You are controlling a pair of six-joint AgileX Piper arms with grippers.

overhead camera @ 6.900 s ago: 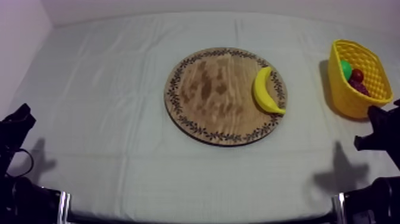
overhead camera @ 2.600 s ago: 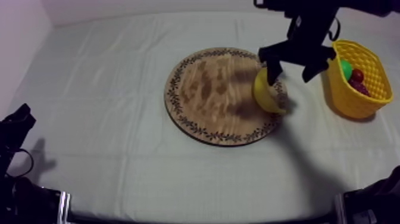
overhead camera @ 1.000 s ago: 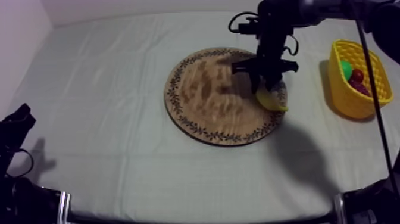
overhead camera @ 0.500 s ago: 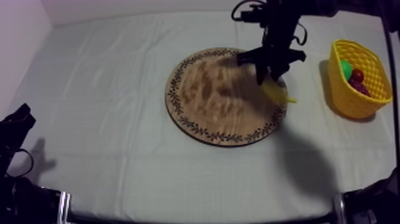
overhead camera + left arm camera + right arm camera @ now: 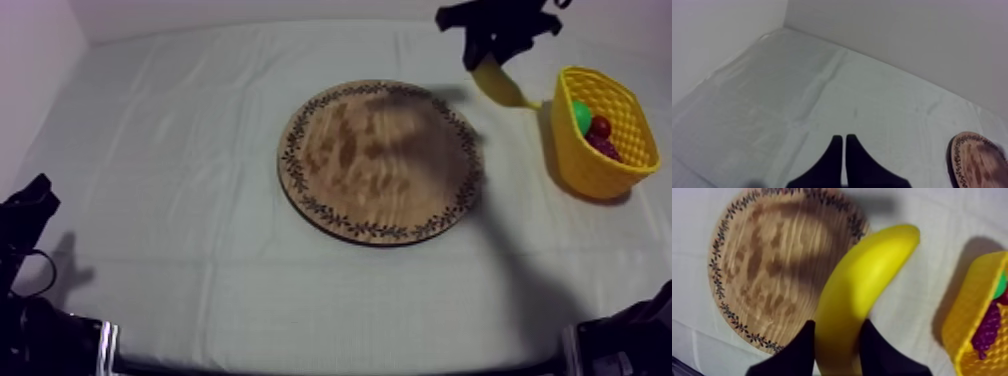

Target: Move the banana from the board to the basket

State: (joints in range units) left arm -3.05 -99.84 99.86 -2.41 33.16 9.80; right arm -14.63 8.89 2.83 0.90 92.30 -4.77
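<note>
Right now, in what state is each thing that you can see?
Board: lying flat, bare.
Basket: upright, with fruit inside.
Banana: lifted, in the air between board and basket.
Right hand: shut on the banana.
Left hand: shut, holding nothing.

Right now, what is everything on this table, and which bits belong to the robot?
Cloth: one, grey-white, covering the table.
Board: one, round, wooden with a patterned rim, mid-table.
Basket: one, yellow, at the table's right side, apart from the board.
Banana: one, yellow, held in the air between board and basket.
Green fruit: one, in the basket.
Small red fruit: one, in the basket.
Grapes: one bunch, purple, in the basket.
Right gripper: one, black, shut on the banana.
Left gripper: one, black, shut on nothing, over the cloth at the table's left.
</note>
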